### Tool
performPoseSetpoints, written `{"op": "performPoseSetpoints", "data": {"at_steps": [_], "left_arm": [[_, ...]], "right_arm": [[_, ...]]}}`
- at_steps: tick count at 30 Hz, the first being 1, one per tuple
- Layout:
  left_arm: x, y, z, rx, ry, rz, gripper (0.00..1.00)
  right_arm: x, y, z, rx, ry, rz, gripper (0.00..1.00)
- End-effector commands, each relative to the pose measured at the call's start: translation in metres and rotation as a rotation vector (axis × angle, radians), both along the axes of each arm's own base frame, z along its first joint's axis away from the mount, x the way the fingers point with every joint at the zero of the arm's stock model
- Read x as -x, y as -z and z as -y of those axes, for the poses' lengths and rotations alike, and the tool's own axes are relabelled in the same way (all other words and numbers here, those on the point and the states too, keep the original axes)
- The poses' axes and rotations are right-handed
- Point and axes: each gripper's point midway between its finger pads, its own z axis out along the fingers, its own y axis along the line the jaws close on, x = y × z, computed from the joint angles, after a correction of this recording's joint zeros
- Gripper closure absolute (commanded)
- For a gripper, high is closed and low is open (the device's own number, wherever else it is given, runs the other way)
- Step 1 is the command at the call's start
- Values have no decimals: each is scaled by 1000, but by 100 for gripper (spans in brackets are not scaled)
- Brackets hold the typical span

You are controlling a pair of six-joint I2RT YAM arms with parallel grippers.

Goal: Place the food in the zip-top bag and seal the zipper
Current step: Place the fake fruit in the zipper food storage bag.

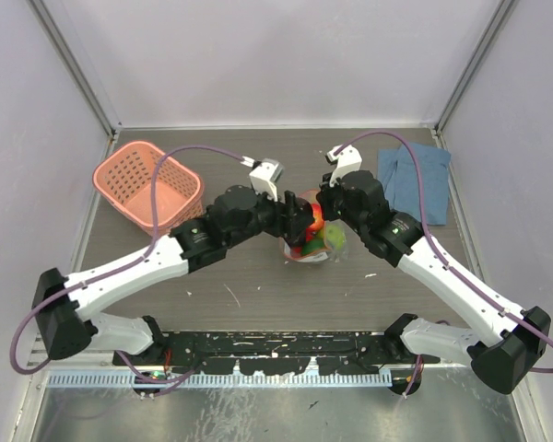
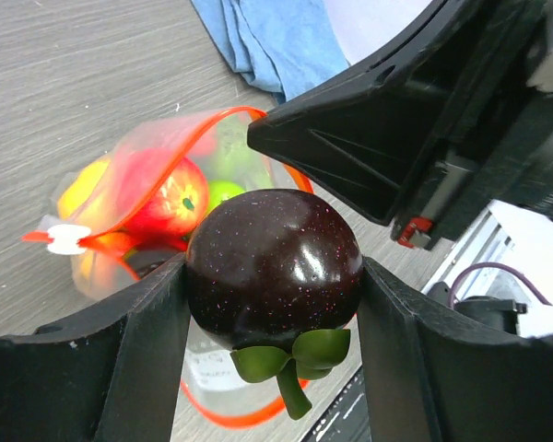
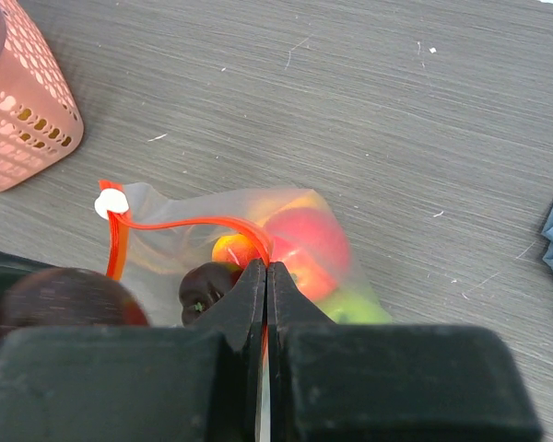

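Observation:
My left gripper [image 2: 272, 276] is shut on a dark glossy fruit [image 2: 275, 262] with green leaves, holding it just above the open mouth of the zip-top bag [image 2: 120, 184]. Red, yellow, orange and green food [image 3: 309, 241] lies inside the bag, along with another dark fruit [image 3: 203, 287]. The orange-red zipper [image 3: 184, 224] curves open, its white slider [image 3: 111, 203] at the far end. My right gripper [image 3: 266, 267] is shut on the zipper edge and lifts that side of the mouth. In the top view both grippers, left [image 1: 300, 218] and right [image 1: 323, 203], meet over the bag [image 1: 311, 247].
A pink lattice basket [image 1: 147, 184] stands at the back left of the table. A folded blue cloth [image 1: 415, 180] lies at the back right. The grey table [image 1: 258, 276] runs to metal-framed walls on three sides.

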Motion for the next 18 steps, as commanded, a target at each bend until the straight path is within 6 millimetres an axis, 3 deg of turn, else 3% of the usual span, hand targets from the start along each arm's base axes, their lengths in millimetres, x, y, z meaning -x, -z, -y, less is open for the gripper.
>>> {"op": "performPoseSetpoints", "data": {"at_steps": [1, 8, 18], "left_arm": [[-17, -8, 21, 57, -36, 89, 60], [-29, 28, 34, 5, -75, 45, 61], [-39, 59, 50, -20, -106, -27, 55]], "right_arm": [[-5, -40, -4, -87, 1, 91, 100], [-1, -40, -10, -102, -36, 85, 100], [1, -39, -15, -122, -58, 78, 100]]}}
